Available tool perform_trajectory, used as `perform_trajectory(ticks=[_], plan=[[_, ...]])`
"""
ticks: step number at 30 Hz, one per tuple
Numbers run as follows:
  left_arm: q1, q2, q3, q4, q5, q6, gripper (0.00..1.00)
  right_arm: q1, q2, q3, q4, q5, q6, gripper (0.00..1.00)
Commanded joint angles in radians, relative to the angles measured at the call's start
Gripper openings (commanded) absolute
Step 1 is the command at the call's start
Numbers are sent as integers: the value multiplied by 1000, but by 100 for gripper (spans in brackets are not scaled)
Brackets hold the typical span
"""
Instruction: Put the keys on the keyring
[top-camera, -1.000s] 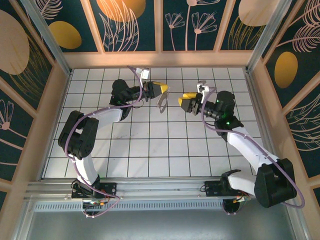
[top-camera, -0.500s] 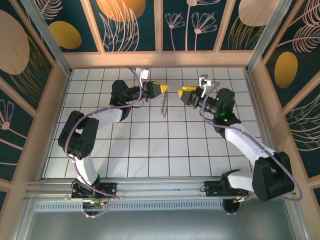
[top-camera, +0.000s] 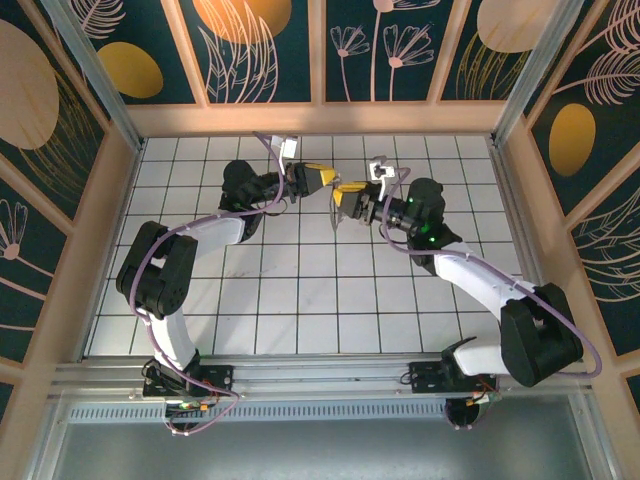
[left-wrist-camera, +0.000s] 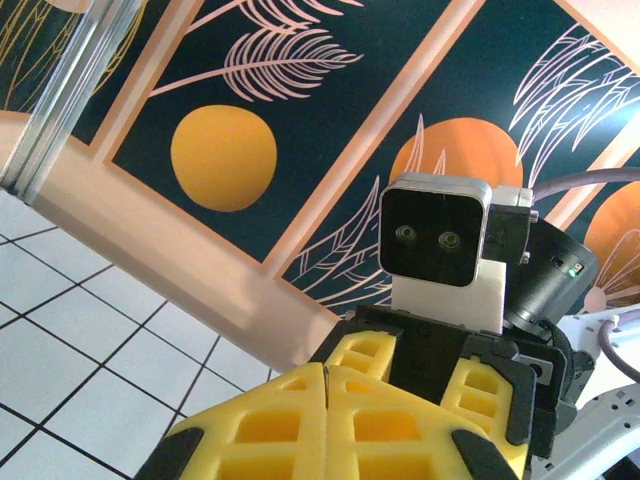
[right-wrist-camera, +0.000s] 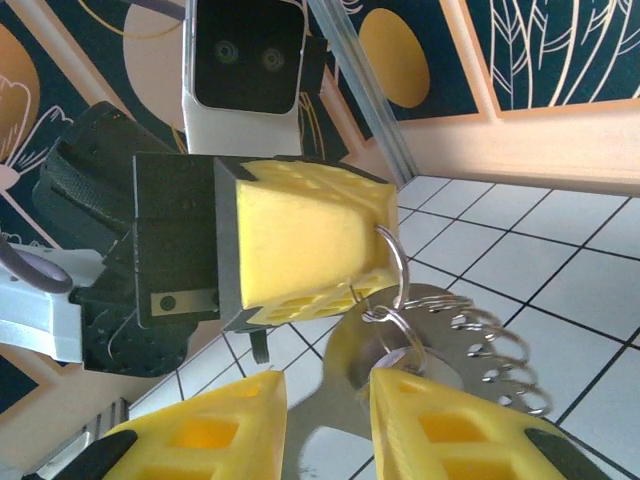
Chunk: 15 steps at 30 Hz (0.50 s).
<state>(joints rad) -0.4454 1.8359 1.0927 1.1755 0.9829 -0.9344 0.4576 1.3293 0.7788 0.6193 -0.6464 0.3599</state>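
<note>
Swung leftward, right gripper (top-camera: 343, 200) is bringing spread jaws to the keyring (right-wrist-camera: 403, 268) that left gripper (top-camera: 325, 178) is pinching; easing in centred seems wise.

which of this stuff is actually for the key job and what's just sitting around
For the job: keyring, pinched in the shut left gripper; its chain strip; pale piece under the ring, probably the key; right gripper, jaws apart, close up to it.
Just there: tiled table; patterned wall panels.
</note>
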Motion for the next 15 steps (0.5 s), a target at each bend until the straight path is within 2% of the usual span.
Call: perform_trajectory(ticks=[1, 8, 15], plan=[[-7, 5, 7, 62, -9, -11, 0, -29, -37, 8, -10, 11, -32, 28], [-7, -3, 8, 60, -6, -12, 0, -111, -113, -29, 13, -7, -6, 28], [-8, -6, 6, 61, -6, -12, 0, -116, -35, 35, 1, 13, -5, 26]])
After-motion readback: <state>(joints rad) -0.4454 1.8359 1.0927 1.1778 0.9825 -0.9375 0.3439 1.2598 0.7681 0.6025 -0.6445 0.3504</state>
